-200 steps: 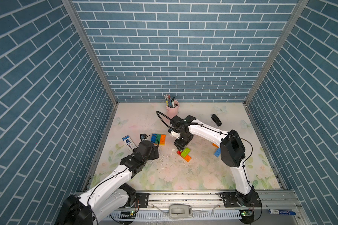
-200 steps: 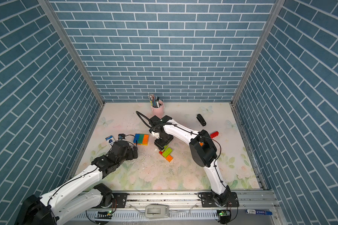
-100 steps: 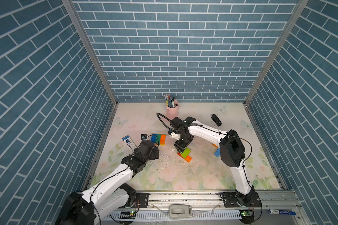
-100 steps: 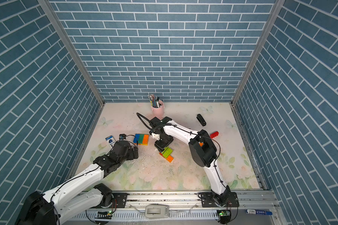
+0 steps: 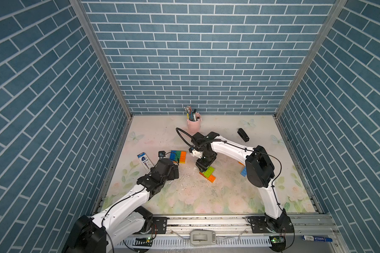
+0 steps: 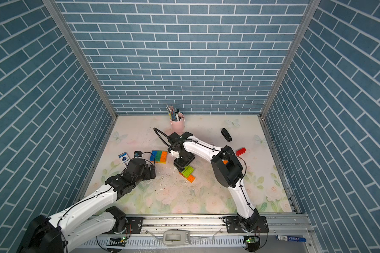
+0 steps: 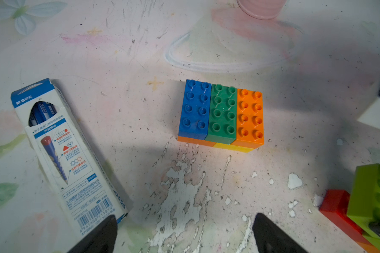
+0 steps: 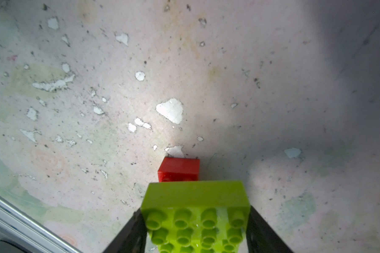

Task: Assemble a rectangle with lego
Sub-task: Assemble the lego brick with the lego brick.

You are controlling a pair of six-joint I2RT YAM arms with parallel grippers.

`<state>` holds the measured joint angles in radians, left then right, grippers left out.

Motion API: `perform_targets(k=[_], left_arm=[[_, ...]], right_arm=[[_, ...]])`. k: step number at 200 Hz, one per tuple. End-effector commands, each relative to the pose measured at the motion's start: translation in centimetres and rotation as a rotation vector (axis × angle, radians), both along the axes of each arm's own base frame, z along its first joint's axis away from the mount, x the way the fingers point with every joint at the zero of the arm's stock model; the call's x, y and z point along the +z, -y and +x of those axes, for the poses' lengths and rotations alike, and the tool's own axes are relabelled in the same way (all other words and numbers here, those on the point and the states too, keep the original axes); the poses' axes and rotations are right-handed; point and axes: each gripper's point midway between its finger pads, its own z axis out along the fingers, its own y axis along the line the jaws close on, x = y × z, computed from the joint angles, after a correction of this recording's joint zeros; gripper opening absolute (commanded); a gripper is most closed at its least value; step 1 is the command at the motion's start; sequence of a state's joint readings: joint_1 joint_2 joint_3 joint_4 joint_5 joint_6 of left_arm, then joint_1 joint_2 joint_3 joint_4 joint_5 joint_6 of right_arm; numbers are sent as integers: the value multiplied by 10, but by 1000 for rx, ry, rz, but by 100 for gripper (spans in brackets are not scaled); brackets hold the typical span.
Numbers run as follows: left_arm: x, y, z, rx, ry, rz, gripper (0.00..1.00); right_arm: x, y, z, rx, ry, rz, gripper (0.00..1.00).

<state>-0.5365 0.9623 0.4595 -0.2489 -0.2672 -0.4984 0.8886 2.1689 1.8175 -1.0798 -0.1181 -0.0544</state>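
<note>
A lego block stands left of centre, with blue, green and orange bricks side by side on an orange and yellow layer. My left gripper hovers open just in front of it, with nothing between its fingers. My right gripper is shut on a lime brick. That brick rests on a red brick and an orange brick.
A pink pen cup stands at the back and a black stapler at the back right. A pencil box lies by the left wall. A loose red brick and a blue brick lie near the right arm.
The right gripper has eased slightly down over the lime brick. The left arm has barely moved.
</note>
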Motion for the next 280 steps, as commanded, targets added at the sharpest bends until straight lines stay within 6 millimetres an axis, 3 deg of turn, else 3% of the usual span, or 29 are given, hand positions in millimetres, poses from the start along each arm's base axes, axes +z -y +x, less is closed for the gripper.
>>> perform_targets(k=[1, 61, 63, 69, 177, 280], left_arm=[[-4, -2, -2, 1, -5, 4, 98], [-2, -3, -1, 1, 4, 1, 98], [-3, -2, -1, 0, 4, 2, 98], [-1, -2, 0, 0, 8, -1, 98], [0, -4, -2, 3, 19, -1, 98], [5, -6, -2, 10, 35, -5, 98]], right_arm=[[-6, 1, -5, 57, -12, -19, 53], [-5, 2, -4, 54, -1, -33, 53], [-14, 3, -5, 54, -15, -51, 53], [-18, 4, -6, 54, -22, -59, 52], [-20, 8, -3, 53, 14, -106, 51], [-33, 14, -9, 20, 65, -176, 42]])
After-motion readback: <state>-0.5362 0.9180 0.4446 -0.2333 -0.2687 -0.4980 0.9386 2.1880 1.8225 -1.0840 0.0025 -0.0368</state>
